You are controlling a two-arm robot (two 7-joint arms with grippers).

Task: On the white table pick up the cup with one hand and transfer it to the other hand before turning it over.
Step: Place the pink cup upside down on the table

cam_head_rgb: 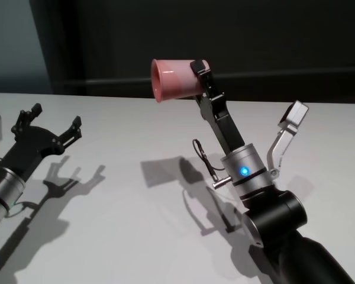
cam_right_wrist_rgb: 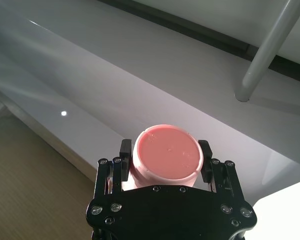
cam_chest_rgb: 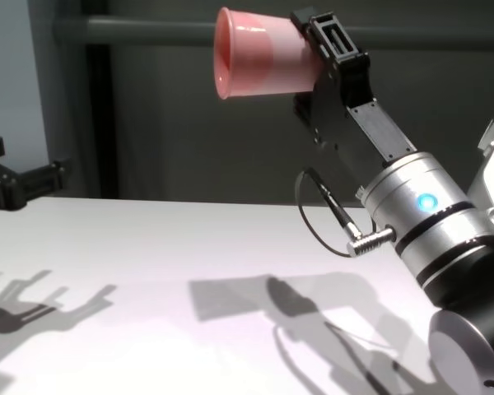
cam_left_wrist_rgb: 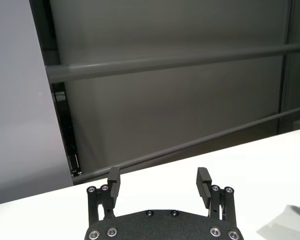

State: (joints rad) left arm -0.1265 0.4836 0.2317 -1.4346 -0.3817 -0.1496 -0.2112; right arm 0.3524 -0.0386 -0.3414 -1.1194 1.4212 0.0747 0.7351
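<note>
White surface [cam_head_rgb: 136,136] under two arms, dark wall behind.
Right gripper [cam_head_rgb: 196,72], raised well above the surface toward its far edge, has its jaws closed on the base end of the pink cup [cam_head_rgb: 173,79], which lies sideways in the air, rim toward the left edge. Left gripper [cam_head_rgb: 50,122] hovers near the left edge, jaws spread wide, holding nothing.

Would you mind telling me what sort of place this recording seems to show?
Probably a robot test bench or lab: a bare white table, dark panelled wall with metal rails behind, and nothing in use except a pink cup held aloft by the right gripper; the left gripper is open.
</note>
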